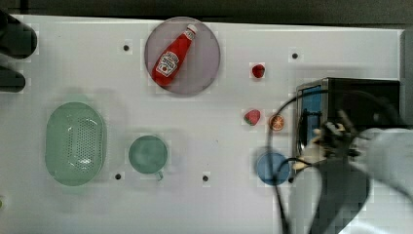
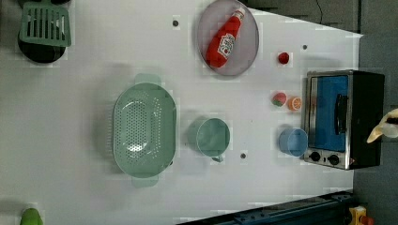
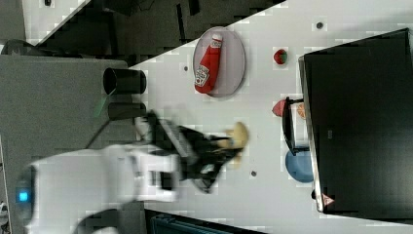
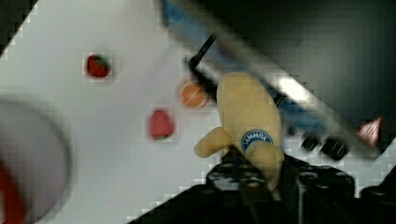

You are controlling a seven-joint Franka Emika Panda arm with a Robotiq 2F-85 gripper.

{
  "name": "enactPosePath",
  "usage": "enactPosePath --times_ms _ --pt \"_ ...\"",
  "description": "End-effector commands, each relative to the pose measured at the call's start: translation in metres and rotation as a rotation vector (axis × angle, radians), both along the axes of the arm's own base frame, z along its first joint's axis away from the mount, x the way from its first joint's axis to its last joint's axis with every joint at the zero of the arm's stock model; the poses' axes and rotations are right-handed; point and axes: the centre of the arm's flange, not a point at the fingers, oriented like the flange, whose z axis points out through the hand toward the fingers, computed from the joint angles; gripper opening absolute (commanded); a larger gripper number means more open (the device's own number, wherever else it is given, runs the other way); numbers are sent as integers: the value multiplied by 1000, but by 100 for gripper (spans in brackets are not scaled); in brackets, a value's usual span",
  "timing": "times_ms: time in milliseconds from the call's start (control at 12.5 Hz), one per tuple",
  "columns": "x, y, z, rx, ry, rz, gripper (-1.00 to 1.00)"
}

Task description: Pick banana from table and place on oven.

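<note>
The pale yellow banana with a blue sticker is held up off the white table, and my gripper is shut on its lower end. In the right view the banana and gripper hang over the table, to the right view's left of the oven. In the top view the gripper is over the oven's front edge, with the banana partly hidden by the arm. The left view catches the banana beside the oven's black top.
A blue bowl sits in front of the oven door, with an orange slice and two strawberries nearby. A ketchup bottle lies on a grey plate. A green colander and green cup stand toward the top view's left.
</note>
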Motion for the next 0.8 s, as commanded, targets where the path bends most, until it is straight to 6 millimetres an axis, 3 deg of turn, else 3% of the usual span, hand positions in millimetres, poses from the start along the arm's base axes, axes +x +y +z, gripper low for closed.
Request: enactPosePath --times_ms 80,320,560,800 --pt "6 -47 -9 -57 17 208 -64" --pt "16 -89 -37 -107 75 311 -64" --pt "24 -100 -57 -114 128 357 -57" --pt "25 -100 -69 -106 153 357 7"
